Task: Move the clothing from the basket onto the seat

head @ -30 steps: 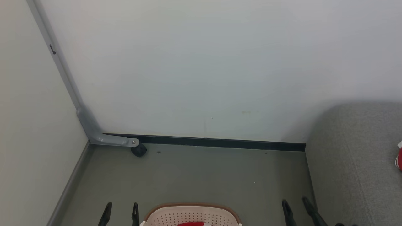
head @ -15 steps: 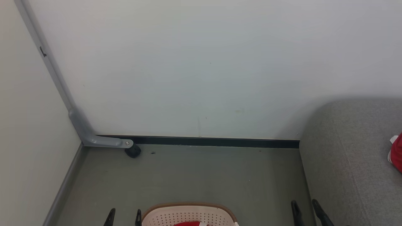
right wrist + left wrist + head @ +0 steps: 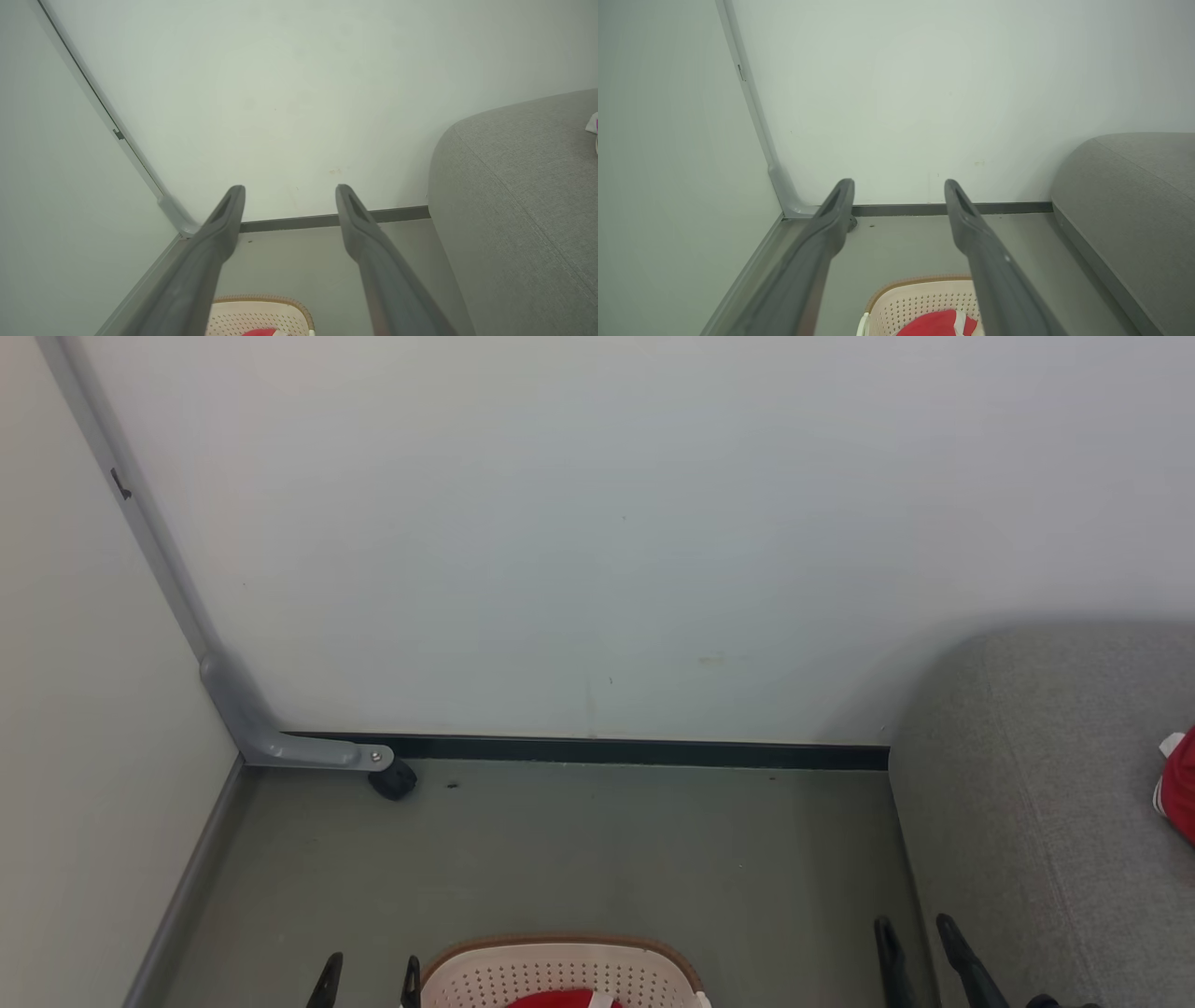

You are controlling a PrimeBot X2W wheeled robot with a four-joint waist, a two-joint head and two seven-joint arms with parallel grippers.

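Note:
The cream basket (image 3: 560,971) with its brown rim pokes up at the bottom edge of the head view, a red garment (image 3: 560,1001) with a white strip lying inside. The left wrist view shows the basket (image 3: 915,298) and its garment (image 3: 936,324) below my left fingers. On the grey seat (image 3: 1046,803) at the right edge lies another red and white garment (image 3: 1178,784). My left gripper (image 3: 370,963) stands open just left of the basket; my right gripper (image 3: 915,926) is open by the seat's front edge. Both are empty.
White walls meet in a corner at the left, where a grey bracket (image 3: 280,737) ends in a black caster (image 3: 392,781). A dark skirting strip (image 3: 635,751) runs along the far wall. Bare grey floor (image 3: 597,849) lies between basket and wall.
The head camera has turned slightly right, bringing more of the seat and its garment into view. Both grippers stay open and empty.

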